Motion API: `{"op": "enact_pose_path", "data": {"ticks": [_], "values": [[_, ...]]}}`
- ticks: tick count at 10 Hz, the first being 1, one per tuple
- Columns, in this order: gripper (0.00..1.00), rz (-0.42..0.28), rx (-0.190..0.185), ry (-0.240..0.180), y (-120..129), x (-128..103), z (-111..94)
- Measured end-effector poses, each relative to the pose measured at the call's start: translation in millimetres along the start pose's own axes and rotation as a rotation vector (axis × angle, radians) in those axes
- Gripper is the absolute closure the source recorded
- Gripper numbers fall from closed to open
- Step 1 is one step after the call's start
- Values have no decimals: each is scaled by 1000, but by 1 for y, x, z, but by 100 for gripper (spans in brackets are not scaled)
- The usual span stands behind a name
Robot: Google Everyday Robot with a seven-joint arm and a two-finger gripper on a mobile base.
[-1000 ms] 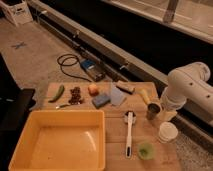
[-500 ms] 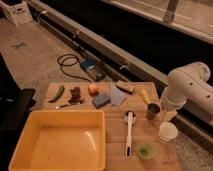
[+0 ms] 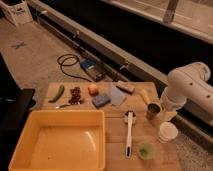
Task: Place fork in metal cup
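Observation:
The fork (image 3: 63, 105) is a small thin silvery utensil. It lies flat on the wooden table (image 3: 116, 131), left of centre, just behind the yellow bin and in front of a brown clump. The metal cup (image 3: 153, 111) stands upright near the table's right side, dark and shiny. My white arm (image 3: 189, 87) bends in from the right. The gripper (image 3: 168, 113) hangs at its lower end, close beside the cup's right side and far from the fork. It is open and holds nothing. Its fingers are mostly hidden by the arm.
A large yellow bin (image 3: 25, 150) fills the front left. A white brush (image 3: 129, 133), white paper cup (image 3: 167, 132) and low green cup (image 3: 146, 150) stand in front of the metal cup. A green vegetable (image 3: 58, 93), orange block (image 3: 93, 89), blue sponge (image 3: 101, 100) and grey cloth (image 3: 118, 95) line the back.

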Motion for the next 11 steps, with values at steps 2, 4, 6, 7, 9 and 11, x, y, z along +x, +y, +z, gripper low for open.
{"op": "enact_pose_path", "data": {"ticks": [2,4,6,7,9,11], "values": [[35,-10,13,6,-8,3,-6],[35,-53,17,-5,-37,-14,-10],[35,-106,15,-18,-64,-44,-11],[35,-151,13,-37,-79,-76,-13],[35,-223,14,-67,-90,-124,-14],[35,-294,10,-105,-93,-171,-18]]}}
